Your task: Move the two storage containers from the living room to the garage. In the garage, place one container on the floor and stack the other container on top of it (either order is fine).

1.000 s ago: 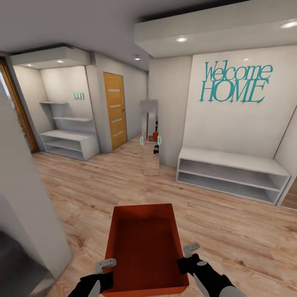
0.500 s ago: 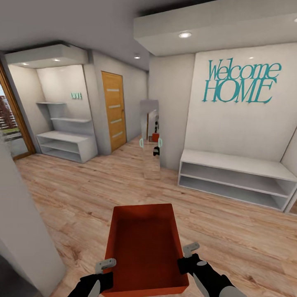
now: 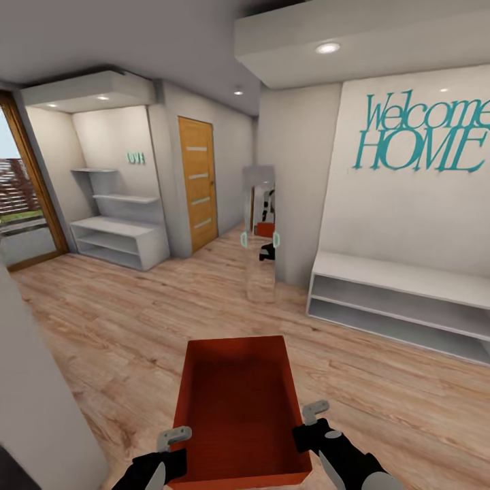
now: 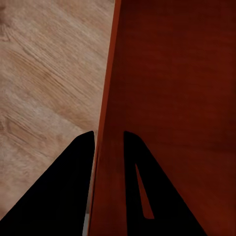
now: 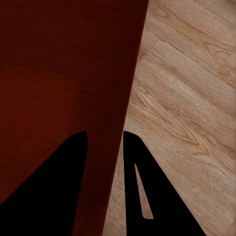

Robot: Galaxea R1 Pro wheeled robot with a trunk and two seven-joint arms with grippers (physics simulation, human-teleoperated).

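While you roll over the light wood-plank flooring (image 3: 136, 327) of an entry hall, one red-orange storage container (image 3: 239, 408) hangs low in front of you, held off the planks between both arms with its open top up and its long axis pointing ahead. Your left gripper (image 3: 175, 435) is clamped on the container's left wall near the close end; in the left wrist view the two dark fingers (image 4: 64, 187) straddle that thin wall, one outside over the planks and one inside the bin. Your right gripper (image 3: 309, 416) is clamped the same way on the right wall, and the right wrist view shows its fingers (image 5: 49, 182) on either side of the rim, the inner one against the dark red interior. Ahead stands a narrow mirror (image 3: 260, 235) leaning by a wall corner, with a bit of red reflected in it. To its right a low white bench shelf (image 3: 401, 299) sits under teal "Welcome HOME" lettering (image 3: 425, 133). To the left you have a wooden door (image 3: 197, 184), a white shelving alcove (image 3: 122, 224) and a glazed opening (image 3: 24, 204) at the far left.
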